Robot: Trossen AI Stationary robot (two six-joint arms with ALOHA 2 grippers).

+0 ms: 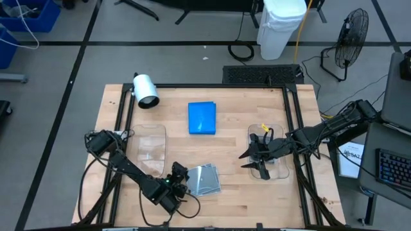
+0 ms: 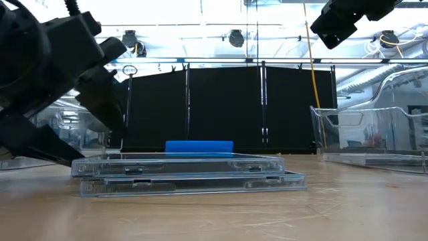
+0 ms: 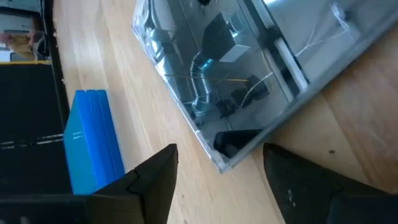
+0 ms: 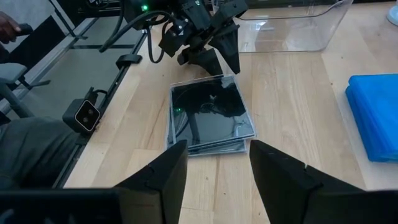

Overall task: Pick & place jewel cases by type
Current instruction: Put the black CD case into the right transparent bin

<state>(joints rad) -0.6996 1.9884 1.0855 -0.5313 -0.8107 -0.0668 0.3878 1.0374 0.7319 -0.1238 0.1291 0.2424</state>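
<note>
Two grey translucent jewel cases (image 1: 205,179) lie stacked flat on the table near its front edge, the upper one (image 2: 180,163) slightly offset on the lower one (image 2: 194,183). A stack of bright blue jewel cases (image 1: 202,119) lies flat at the table's middle. My left gripper (image 3: 221,155) is open and slants down at the grey stack's left side. A corner of the stack (image 3: 224,163) stands between its fingers with a gap on each side. My right gripper (image 4: 217,152) is open with nothing between its fingers, and it hovers over the clear tray at the right (image 1: 255,160).
A clear rounded tray (image 1: 146,142) sits on the table left of the middle, and another (image 1: 273,138) sits at the right under my right arm. A white cylinder-shaped device (image 1: 146,90) lies at the far left. Bare wood shows between the blue stack and the grey stack.
</note>
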